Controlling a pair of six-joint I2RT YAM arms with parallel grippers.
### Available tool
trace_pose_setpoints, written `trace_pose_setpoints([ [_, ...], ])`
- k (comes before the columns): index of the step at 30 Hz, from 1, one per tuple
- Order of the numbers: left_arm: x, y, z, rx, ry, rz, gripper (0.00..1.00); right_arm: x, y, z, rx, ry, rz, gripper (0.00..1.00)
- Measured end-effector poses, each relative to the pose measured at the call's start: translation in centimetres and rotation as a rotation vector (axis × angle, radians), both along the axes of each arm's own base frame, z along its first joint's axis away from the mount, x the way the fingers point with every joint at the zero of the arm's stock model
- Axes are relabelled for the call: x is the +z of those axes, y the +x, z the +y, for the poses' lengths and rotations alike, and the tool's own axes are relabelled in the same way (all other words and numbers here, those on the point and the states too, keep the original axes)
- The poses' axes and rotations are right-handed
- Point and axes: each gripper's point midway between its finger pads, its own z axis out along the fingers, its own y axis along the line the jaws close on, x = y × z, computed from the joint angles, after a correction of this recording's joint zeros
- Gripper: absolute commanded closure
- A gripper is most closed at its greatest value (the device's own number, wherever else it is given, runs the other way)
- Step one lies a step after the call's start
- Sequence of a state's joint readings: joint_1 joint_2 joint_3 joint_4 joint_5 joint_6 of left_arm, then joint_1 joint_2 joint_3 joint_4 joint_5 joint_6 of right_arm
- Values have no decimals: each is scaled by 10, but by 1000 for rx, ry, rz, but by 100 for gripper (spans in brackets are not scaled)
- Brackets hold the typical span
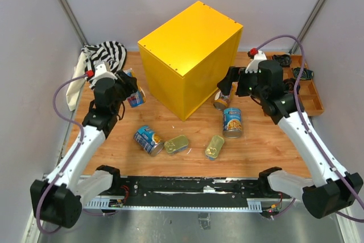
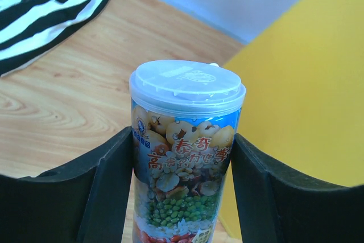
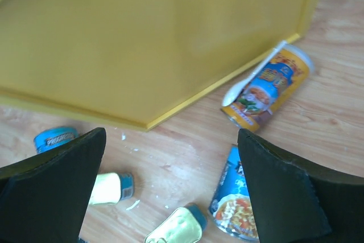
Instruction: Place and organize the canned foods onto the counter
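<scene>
Left gripper (image 2: pixel 182 140) grips an upright white-lidded can (image 2: pixel 186 86) beside the yellow box (image 2: pixel 307 112), striped cloth (image 2: pixel 45 9) beyond

Top camera: high, from near side, looks down on whole table (image 1: pixel 256 146). Left wrist: very near, slim can (image 2: pixel 185 157) between fingers (image 2: pixel 108 197). Right wrist: farther, yellow box (image 3: pixel 142 38) beyond fingers (image 3: pixel 51 192); all views share box.

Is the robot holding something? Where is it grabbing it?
The left tool grips the tall white-lidded can by its sides, near the top. The right tool is open, holding nothing.
</scene>
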State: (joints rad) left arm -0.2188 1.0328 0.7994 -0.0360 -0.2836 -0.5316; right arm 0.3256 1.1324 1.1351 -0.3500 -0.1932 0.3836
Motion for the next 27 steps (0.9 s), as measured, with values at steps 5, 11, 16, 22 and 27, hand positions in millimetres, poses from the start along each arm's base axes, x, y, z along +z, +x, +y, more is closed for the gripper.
trace_pose_setpoints([
  [5, 36, -30, -15, -104, 13, -136, 100, 26, -31, 28, 118, -1, -73, 4],
  [11, 74, -67, -36, -273, 16, -275, 100, 33, -74, 72, 295, -12, -107, 4],
  [16, 95, -99, -54, -424, 20, -356, 100, 38, -111, 110, 445, -52, -137, 4],
  [22, 105, -132, -78, -618, 9, -403, 100, 59, -150, 149, 603, -66, -208, 2],
  [27, 108, -156, -96, -762, -14, -407, 100, 56, -173, 175, 704, -94, -229, 0],
])
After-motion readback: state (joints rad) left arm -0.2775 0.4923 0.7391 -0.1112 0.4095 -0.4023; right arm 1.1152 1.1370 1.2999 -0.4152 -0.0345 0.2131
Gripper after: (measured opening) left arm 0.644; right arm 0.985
